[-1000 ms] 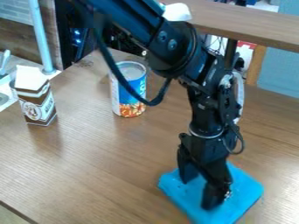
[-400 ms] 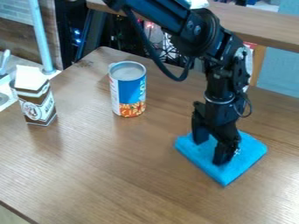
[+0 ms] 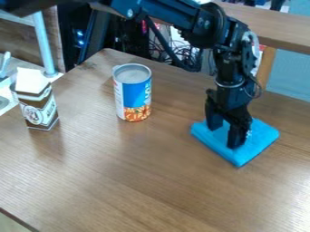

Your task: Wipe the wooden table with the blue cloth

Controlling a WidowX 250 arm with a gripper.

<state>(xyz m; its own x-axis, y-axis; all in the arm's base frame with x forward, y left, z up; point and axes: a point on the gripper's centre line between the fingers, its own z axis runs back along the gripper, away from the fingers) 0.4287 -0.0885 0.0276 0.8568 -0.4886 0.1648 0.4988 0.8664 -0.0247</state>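
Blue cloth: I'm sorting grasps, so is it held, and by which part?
It is not held: the end effector is down against the blue cloth near its middle, but does not grip it.

cloth (image 3: pixel 259 139): plain bright blue; can (image 3: pixel 137 94): blue, white, orange-red; carton (image 3: pixel 39 108): brown, white; table (image 3: pixel 121 172): brown wood-grain

Worktop (image 3: pixel 127 181): wood-look, brown grain, smooth, softly glossy
Blue pad (image 3: pixel 254 147): matt, cloth-like or spongy
Can (image 3: pixel 133 93): grey metal-look lid, smooth printed wrap
Carton (image 3: pixel 38 106): paper-like card, smooth
Pincer (image 3: pixel 225 136): black, mostly matt
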